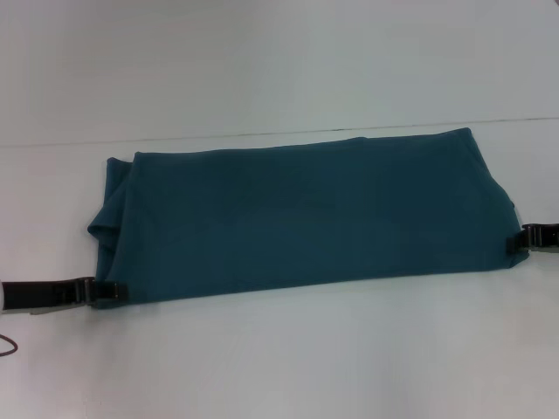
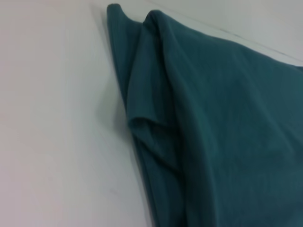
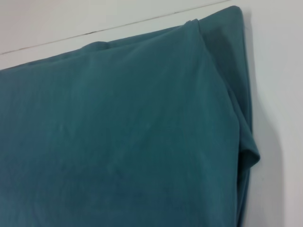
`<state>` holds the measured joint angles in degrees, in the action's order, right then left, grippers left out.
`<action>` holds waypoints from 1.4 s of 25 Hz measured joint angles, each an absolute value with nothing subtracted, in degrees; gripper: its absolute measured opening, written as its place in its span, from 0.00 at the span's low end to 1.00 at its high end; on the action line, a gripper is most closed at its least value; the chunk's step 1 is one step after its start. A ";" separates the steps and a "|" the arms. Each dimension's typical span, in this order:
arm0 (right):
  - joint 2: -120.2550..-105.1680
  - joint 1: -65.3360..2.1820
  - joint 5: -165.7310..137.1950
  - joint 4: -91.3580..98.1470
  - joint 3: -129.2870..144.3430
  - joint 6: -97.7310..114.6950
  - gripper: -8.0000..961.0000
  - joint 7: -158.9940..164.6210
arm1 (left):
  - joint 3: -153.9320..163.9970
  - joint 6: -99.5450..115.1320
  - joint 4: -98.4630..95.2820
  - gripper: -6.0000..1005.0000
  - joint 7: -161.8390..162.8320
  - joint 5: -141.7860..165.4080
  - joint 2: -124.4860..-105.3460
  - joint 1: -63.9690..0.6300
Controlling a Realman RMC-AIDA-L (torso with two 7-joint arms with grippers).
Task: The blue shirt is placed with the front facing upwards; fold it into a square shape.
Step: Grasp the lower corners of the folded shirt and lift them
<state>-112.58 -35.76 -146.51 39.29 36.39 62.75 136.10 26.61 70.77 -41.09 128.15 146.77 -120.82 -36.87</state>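
Observation:
The blue shirt lies on the white table as a long plain teal band running left to right, with a sleeve bunched in folds at its left end. My left gripper sits low at the shirt's near left corner, closing on the fabric. At the near right corner, my right gripper is shut on the cloth. Both wrist views are filled by the shirt up close, and neither shows its arm's own fingers.
A thin dark seam runs across the table just behind the shirt's far edge. A loop of dark cable shows at the left edge near my left arm. White table surface lies in front of the shirt.

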 joint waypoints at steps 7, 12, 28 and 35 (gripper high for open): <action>-112.58 -35.77 -146.52 39.29 36.39 62.82 0.03 136.06 | 27.00 70.26 -40.52 0.39 128.14 146.87 -120.85 -36.84; -112.52 -35.77 -146.52 39.29 36.39 62.85 0.03 135.98 | 26.99 70.23 -40.51 0.21 127.94 146.87 -120.85 -36.87; -113.34 -33.56 -146.17 43.77 35.85 67.82 0.03 132.76 | 26.30 72.56 -41.17 0.03 125.10 145.69 -120.85 -36.17; -116.27 -30.01 -145.45 50.61 35.68 72.36 0.03 130.78 | 21.92 78.15 -42.69 0.03 120.92 145.19 -120.82 -34.54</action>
